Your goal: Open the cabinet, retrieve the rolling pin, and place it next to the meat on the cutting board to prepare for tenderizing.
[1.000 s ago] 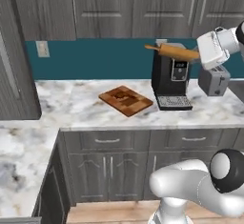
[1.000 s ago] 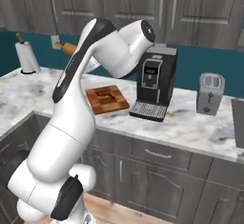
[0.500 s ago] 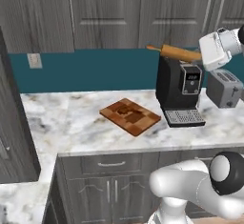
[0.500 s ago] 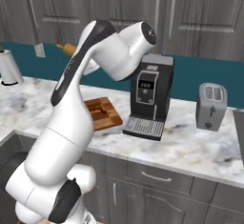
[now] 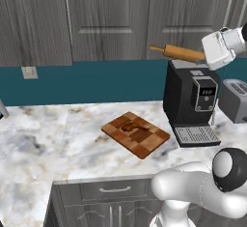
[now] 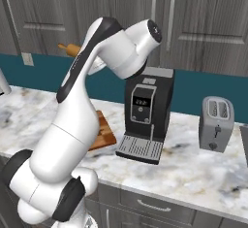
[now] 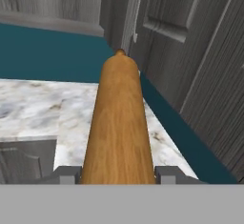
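Rolling pin [image 5: 179, 53]: one, held level, lengthwise out from fingers [image 7: 66, 174], clamped on its sides | board [image 5: 136, 134]: one, on counter [image 5: 58, 144] | cabinet [image 5: 111, 18]: doors closed

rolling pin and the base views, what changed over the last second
The base drove, so both base views shifted: the patterned wooden cutting board and black coffee machine slid across the picture without moving on the counter. The gripper stays shut on the orange-brown wooden rolling pin, held high above the coffee machine.
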